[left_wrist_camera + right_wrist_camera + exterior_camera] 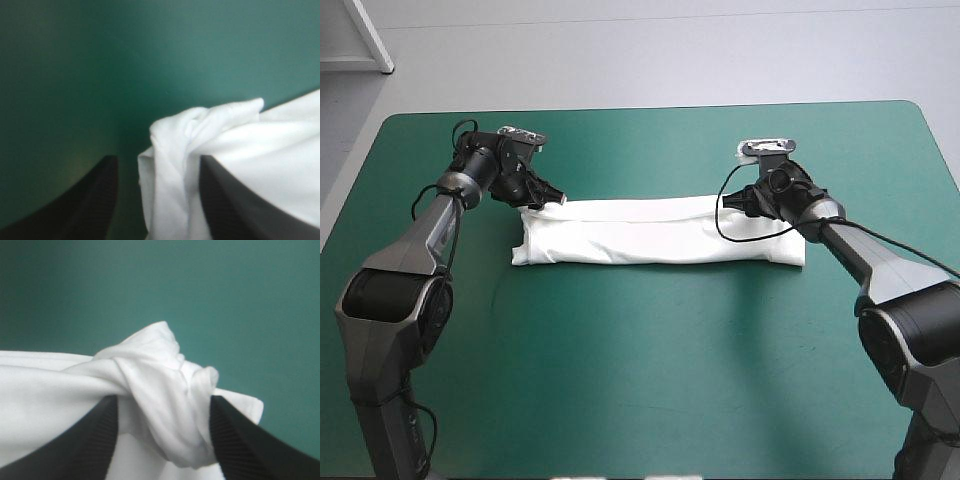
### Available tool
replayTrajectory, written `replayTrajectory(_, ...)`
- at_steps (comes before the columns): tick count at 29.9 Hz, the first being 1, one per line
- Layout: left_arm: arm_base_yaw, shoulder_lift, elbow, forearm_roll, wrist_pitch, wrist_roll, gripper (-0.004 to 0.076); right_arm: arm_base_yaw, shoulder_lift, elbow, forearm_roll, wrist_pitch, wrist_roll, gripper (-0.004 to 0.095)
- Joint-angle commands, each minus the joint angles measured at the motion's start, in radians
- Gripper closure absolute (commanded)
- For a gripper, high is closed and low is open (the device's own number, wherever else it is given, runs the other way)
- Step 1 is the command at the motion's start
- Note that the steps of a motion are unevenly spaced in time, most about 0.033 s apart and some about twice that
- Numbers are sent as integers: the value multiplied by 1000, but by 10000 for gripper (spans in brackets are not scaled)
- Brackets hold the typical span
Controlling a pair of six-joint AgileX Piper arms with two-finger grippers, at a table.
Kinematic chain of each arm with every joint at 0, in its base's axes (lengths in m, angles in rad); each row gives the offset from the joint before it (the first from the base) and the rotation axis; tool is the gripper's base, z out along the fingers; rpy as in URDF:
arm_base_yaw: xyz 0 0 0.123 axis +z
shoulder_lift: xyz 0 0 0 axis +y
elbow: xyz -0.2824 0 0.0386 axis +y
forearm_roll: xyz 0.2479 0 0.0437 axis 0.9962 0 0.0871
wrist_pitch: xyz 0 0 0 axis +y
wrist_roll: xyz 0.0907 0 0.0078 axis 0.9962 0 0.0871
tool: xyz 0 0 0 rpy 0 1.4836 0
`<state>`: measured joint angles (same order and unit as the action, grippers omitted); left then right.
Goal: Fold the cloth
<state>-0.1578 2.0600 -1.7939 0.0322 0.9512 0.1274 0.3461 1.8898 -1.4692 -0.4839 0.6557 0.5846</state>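
T-shirt (660, 232) lies folded into a long white band across the middle of the teal-green table (620, 380). Left gripper (552, 200) is at one far corner of the band, black fingers apart. A bunched fold sits between them against one finger, with bare cover beside the other. Right gripper (738, 200) is at the opposite far corner, fingers apart, and a twisted wad of cloth fills the gap between them.

White T-shirt (660, 232) — folded into a long narrow band, flat across the teal-green cover (650, 350), ends bunched
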Motion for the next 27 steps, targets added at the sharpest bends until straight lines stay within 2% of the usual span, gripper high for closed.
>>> replayTrajectory(1,1,-64,-64,9,3,-21,153,-13,-91,-42,-25,-41,-4,134)
replayTrajectory(2,1,-65,-88,11,31,-21,153,-13,-111,-44,-32,-35,-5,110)
replayTrajectory(5,1,-77,-183,0,125,-21,171,-13,-177,-53,-34,-5,-13,127)
replayTrajectory(9,1,-101,-295,-87,241,-24,237,-18,-270,-55,2,36,-54,150)
replayTrajectory(12,1,-121,-315,-230,262,-1,326,-54,-330,-55,144,89,-165,153)
replayTrajectory(15,-7,-121,-313,-375,292,27,472,-130,-357,-55,344,145,-315,153)
replayTrajectory(20,-67,-121,-258,-412,273,58,726,-270,-359,-55,607,251,-534,175)
replayTrajectory(23,-117,-121,-200,-409,209,63,734,-345,-333,-55,749,319,-636,191)
replayTrajectory(27,-182,-121,-97,-409,81,63,734,-413,-279,-55,856,396,-717,193)
